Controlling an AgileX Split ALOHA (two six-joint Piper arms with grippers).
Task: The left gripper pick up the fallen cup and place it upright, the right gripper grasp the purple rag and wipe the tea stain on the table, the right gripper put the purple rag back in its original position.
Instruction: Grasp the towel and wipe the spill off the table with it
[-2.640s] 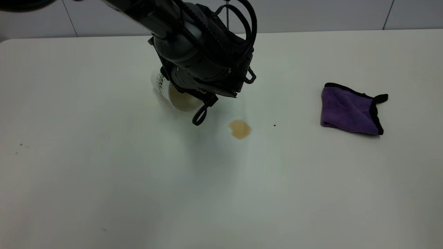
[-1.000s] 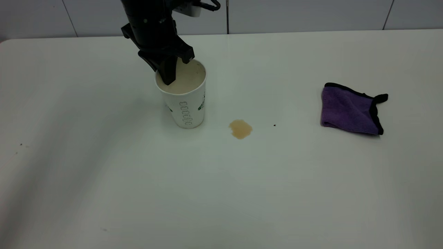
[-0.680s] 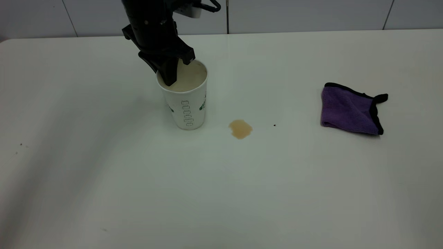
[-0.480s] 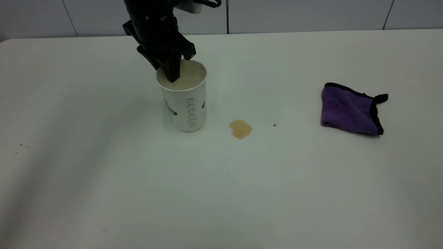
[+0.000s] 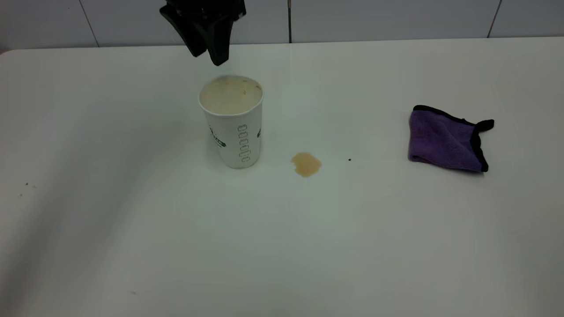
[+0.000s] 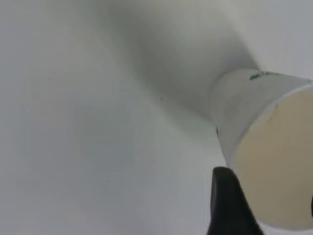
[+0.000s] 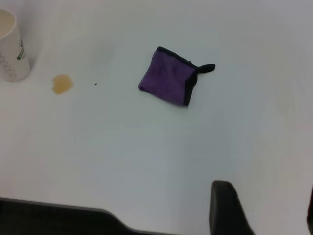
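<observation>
The white paper cup (image 5: 231, 122) with green print stands upright on the table, its inside tea-stained. My left gripper (image 5: 208, 57) hangs open and empty just above the cup's far rim, clear of it. In the left wrist view the cup (image 6: 274, 161) sits below the open left gripper (image 6: 266, 205). The brown tea stain (image 5: 306, 164) lies to the right of the cup. The purple rag (image 5: 445, 140) with black edging lies folded at the right. The right wrist view shows the rag (image 7: 168, 78), the stain (image 7: 61, 83) and the cup (image 7: 10, 49) far beyond my open, empty right gripper (image 7: 266, 210).
The white table (image 5: 282, 246) stretches wide in front of the cup and the rag. A small dark speck (image 5: 350, 159) lies to the right of the stain. A tiled wall runs along the table's far edge.
The left gripper turned the fallen cup upright, set it down, let go of its rim and rose straight up clear of it. The rag and the stain have not moved.
</observation>
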